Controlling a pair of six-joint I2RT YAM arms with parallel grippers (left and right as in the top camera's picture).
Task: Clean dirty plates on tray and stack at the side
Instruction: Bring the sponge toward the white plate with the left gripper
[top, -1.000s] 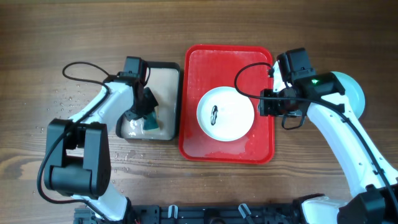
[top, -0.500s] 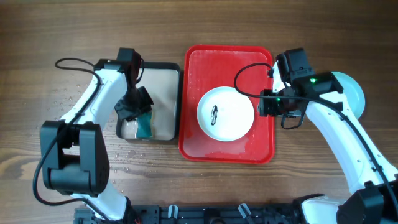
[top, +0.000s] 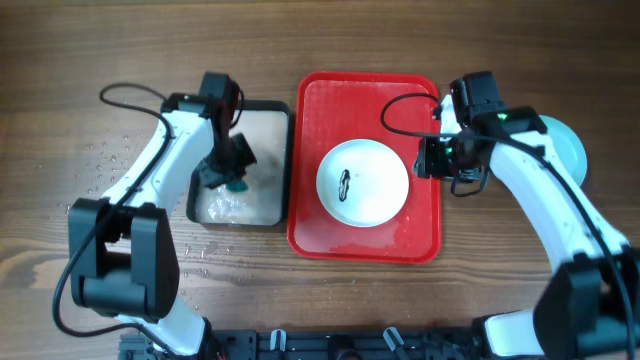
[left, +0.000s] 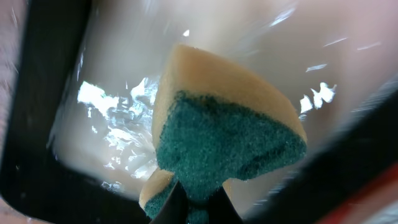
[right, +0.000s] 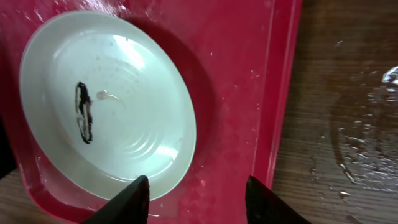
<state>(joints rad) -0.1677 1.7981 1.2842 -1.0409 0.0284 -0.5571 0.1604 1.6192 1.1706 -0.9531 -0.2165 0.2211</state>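
A white plate (top: 362, 182) with a black smear at its middle lies on the red tray (top: 330, 105); it also shows in the right wrist view (right: 106, 106). A light blue plate (top: 567, 150) lies on the table at the right, mostly hidden by my right arm. My right gripper (top: 432, 160) is open and empty above the tray's right side (right: 273, 93), by the white plate's rim. My left gripper (top: 230, 170) is shut on a green and yellow sponge (left: 224, 137), held above the black-rimmed tray (top: 265, 215).
The black-rimmed tray (left: 37, 118) has wet cream inside. Water drops lie on the wooden table left of it (top: 110, 155) and right of the red tray (right: 360, 143).
My left gripper has lifted the sponge off the black-rimmed tray's floor. My right gripper has shifted slightly toward the far side.
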